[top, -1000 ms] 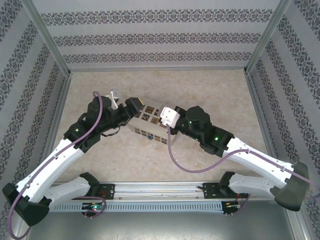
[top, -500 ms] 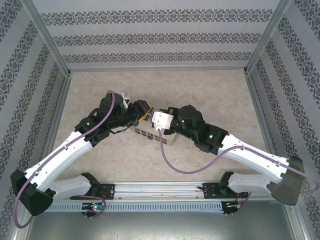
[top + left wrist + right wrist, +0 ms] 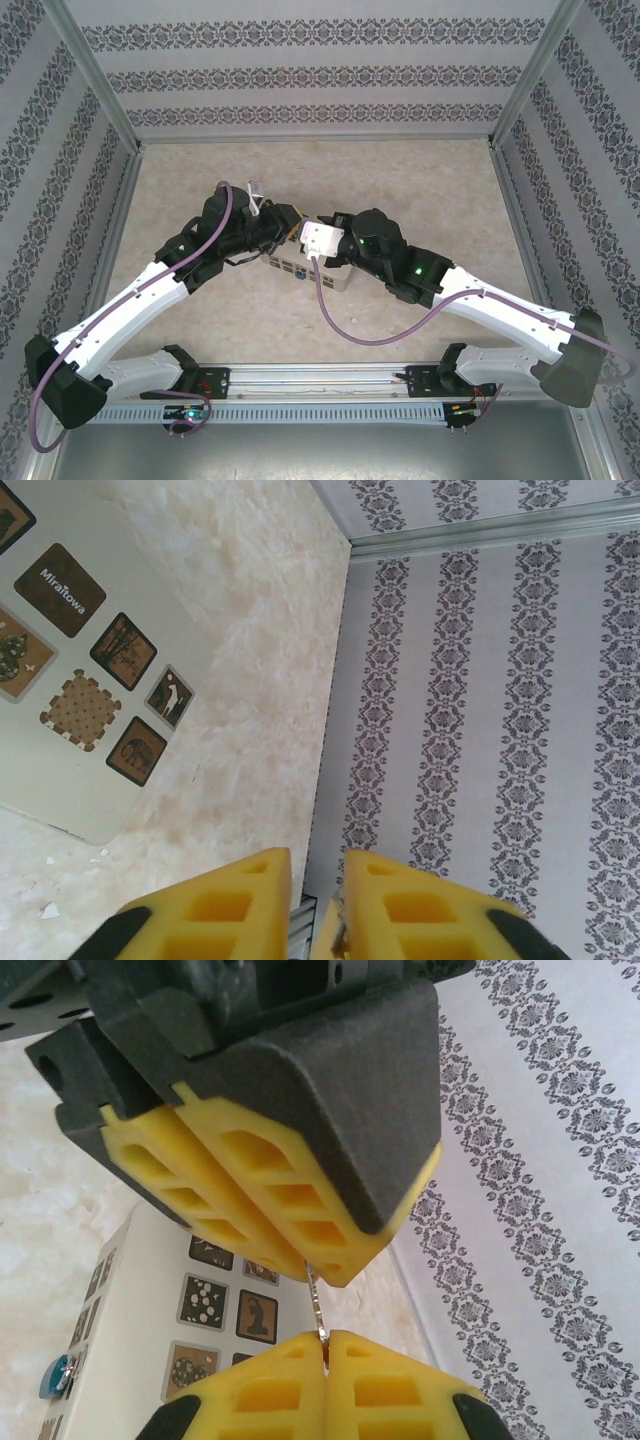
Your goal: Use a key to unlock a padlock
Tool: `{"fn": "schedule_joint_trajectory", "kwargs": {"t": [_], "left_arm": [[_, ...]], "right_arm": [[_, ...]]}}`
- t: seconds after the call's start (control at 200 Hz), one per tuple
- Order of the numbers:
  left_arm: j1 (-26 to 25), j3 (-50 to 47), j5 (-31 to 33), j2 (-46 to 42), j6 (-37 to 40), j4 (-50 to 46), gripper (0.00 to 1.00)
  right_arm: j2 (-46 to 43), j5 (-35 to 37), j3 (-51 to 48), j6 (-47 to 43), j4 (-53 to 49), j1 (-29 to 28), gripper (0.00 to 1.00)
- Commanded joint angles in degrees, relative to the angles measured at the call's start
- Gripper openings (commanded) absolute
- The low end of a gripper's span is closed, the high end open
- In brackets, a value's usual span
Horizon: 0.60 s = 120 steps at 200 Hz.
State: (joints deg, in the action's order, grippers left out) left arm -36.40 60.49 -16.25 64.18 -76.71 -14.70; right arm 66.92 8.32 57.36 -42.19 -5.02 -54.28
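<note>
The only readable writing stands on the cream box [image 3: 40,770] in the left wrist view. One dark brown square tile [image 3: 60,590] on its face carries a single white word that seems to read "Mirañowa", though the middle letters are not sharp. The other tiles on that face bear small pictures without letters. In the right wrist and top views the tiles are too small to read.

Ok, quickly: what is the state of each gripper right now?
Left gripper: almost closed; whether it holds anything cannot be told.
Right gripper: closed on the key.
</note>
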Motion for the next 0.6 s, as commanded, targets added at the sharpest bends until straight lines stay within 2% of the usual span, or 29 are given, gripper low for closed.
{"fn": "schedule_joint_trajectory", "kwargs": {"t": [0.0, 0.075, 0.11, 0.215, 0.3, 0.375, 0.455, 0.54, 0.595], "left_arm": [[-0.95, -0.87, -0.21, 0.13, -2.13, 2.04, 0.07], [-0.95, -1.07, 0.00, 0.01, -2.13, 2.34, 0.00], [-0.95, -1.17, 0.07, 0.00, -1.89, 2.56, 0.00], [-0.95, -1.35, 1.12, -0.33, 0.98, 3.01, 0.00], [-1.00, -1.43, 3.11, -1.17, 6.73, 1.81, 0.00], [-0.78, -1.40, 5.54, -2.51, 13.70, -1.17, 0.00], [-0.26, -2.82, 5.11, -4.76, 21.84, -0.49, 0.00], [0.83, -5.73, -0.22, -7.58, 30.00, 4.95, 0.00], [1.99, -7.10, -4.08, -8.94, 32.67, 7.54, 0.00]], "right_arm": [[-0.02, 1.94, 1.78, 1.17, 0.26, -0.80, 0.00], [-0.18, 2.14, 1.86, 1.78, -0.59, -0.82, 0.00], [-0.41, 2.06, 1.80, 2.14, -1.02, -0.83, 0.03], [-1.70, 0.36, 1.40, 4.49, -2.30, -0.54, 0.22], [-3.66, -4.35, 1.17, 9.97, -3.77, 1.31, 0.35], [-5.46, -11.60, 0.80, 17.10, -5.22, 4.80, 0.44], [-7.01, -21.71, 0.06, 26.36, -5.72, 9.74, 0.50], [-7.93, -35.27, -1.62, 38.31, -3.02, 15.77, 0.55], [-8.03, -42.44, -2.89, 45.65, 0.13, 18.98, 0.56]]}}
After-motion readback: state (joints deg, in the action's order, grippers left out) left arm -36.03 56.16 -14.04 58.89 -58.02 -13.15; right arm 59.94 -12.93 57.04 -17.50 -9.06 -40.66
